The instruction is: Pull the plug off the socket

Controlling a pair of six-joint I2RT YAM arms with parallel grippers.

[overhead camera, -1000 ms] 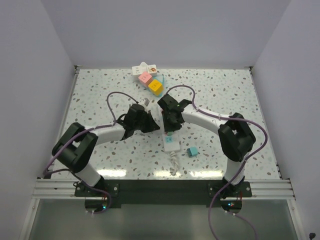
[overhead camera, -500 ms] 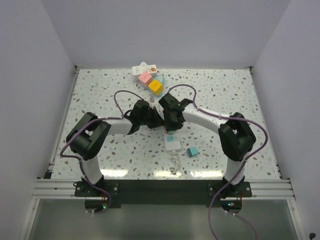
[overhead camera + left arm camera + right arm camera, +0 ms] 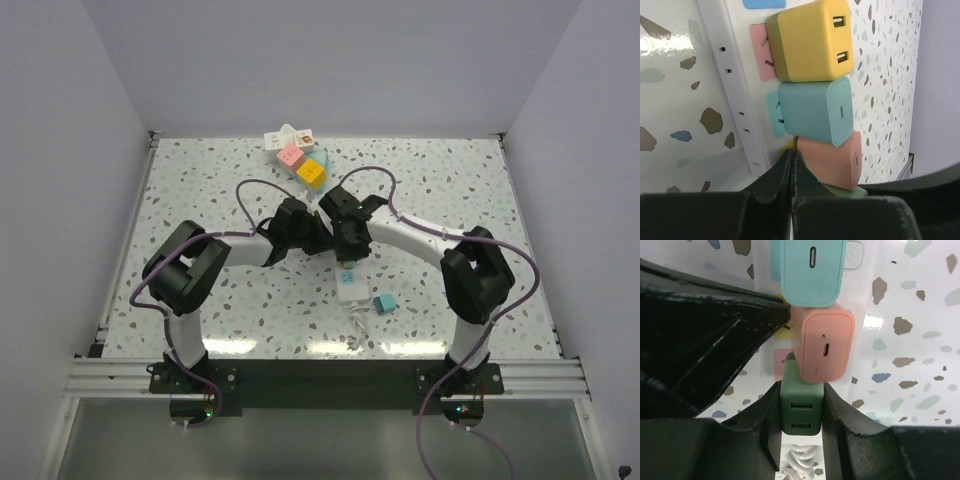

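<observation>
Right claw (image 3: pixel 801 396) clamped on the green plug (image 3: pixel 801 412); pink plug (image 3: pixel 824 345) sits just beyond its tips. Left claw (image 3: pixel 791 159) shut and empty, tips against the strip (image 3: pixel 732 85). Grip achieved; the pull itself apparently not yet done, prongs hidden.

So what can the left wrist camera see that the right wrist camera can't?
Only the left wrist camera shows the yellow plug with its two slots. Only the right wrist camera shows the right gripper shut on the dark green plug, with the white cord below it. Both show the teal plug and the pink plug on the white power strip.
</observation>
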